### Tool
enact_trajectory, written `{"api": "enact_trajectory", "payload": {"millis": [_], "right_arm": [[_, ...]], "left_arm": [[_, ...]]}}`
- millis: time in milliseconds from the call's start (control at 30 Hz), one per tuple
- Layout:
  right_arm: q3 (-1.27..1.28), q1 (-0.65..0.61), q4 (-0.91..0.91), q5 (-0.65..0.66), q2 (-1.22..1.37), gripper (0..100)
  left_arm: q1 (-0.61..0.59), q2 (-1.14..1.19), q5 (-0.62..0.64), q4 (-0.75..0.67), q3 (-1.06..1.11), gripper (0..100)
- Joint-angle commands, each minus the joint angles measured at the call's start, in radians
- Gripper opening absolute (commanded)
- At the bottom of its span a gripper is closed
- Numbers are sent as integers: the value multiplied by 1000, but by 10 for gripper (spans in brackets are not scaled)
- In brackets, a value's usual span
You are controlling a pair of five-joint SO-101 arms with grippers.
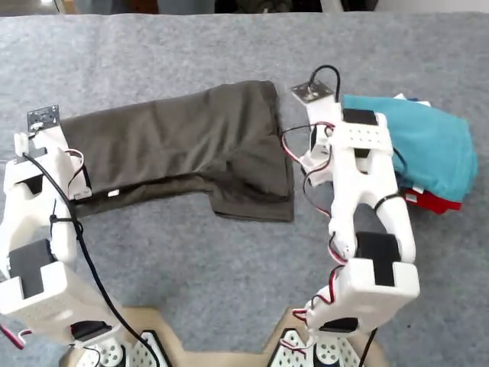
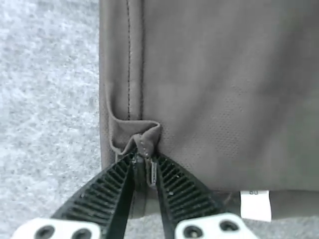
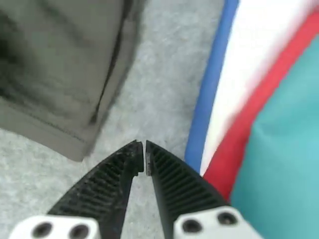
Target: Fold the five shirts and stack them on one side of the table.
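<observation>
A dark olive shirt (image 1: 191, 145) lies partly folded across the middle of the grey table (image 1: 229, 267). My left gripper (image 2: 144, 157) is shut on a small pinch of the dark olive shirt (image 2: 214, 89) at its left edge, near a white label (image 2: 254, 204). My right gripper (image 3: 144, 159) is shut with nothing in it, above bare table between the dark shirt (image 3: 55, 74) and a stack of folded shirts (image 1: 428, 145). The stack has a teal shirt (image 3: 279, 164) on top, with red (image 3: 249, 124), white and blue (image 3: 214, 84) edges beneath.
The left arm (image 1: 38, 229) stands along the table's left side and the right arm (image 1: 367, 199) rises between the dark shirt and the stack. Grey table runs open in front of the shirt and behind it.
</observation>
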Motion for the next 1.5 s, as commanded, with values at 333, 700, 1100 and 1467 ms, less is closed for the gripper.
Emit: {"api": "enact_trajectory", "payload": {"millis": [333, 700, 1100, 1467], "right_arm": [[84, -52, -11, 14, -177, 13], [13, -253, -18, -109, -107, 54], [4, -368, -49, 86, 82, 154], [4, -305, 11, 153, 24, 155]], "left_arm": [[-24, -43, -35, 35, -4, 28], [-38, -44, -44, 40, -13, 87], [-1, -181, -49, 40, -45, 149], [12, -181, -71, 40, -45, 148]]}}
